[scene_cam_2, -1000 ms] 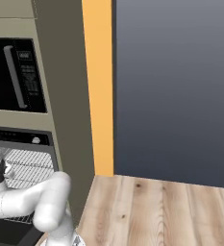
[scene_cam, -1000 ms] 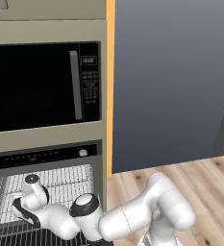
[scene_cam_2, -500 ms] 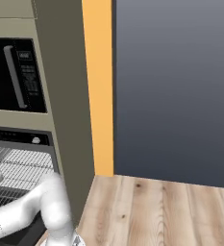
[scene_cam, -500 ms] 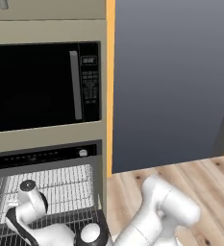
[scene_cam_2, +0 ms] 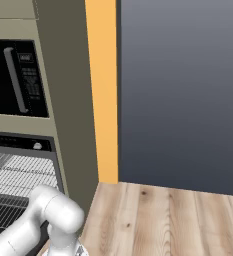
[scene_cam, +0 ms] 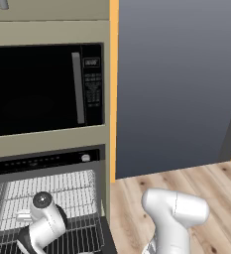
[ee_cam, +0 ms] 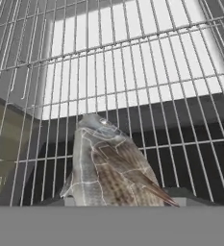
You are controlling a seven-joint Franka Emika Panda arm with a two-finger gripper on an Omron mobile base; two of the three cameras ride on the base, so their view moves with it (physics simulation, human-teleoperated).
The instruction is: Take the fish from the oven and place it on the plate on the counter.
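Observation:
The fish [ee_cam: 109,169] is a pale tan-grey, scaled piece lying close before the hand camera on a grey wire rack [ee_cam: 132,72], low in the middle of the hand view. The oven [scene_cam: 47,191] stands open below the microwave, its wire racks showing, with a control strip and a small silver knob [scene_cam: 86,158]; it also appears at the left of the right base view as the oven [scene_cam_2: 18,167]. My gripper [scene_cam: 26,240] reaches down into the oven at the lower left; its fingertips are in view. The blue plate and the counter are out of view.
A black microwave [scene_cam: 42,87] with a vertical grey handle sits above the oven, also seen as the microwave [scene_cam_2: 18,80]. An orange strip [scene_cam_2: 102,90] and a dark grey wall [scene_cam: 176,84] stand to the right. Wooden floor [scene_cam_2: 168,220] lies below.
The arm has folded lower, its elbow dropping out of the left base view. The wrist has drawn back a little toward the front of the oven.

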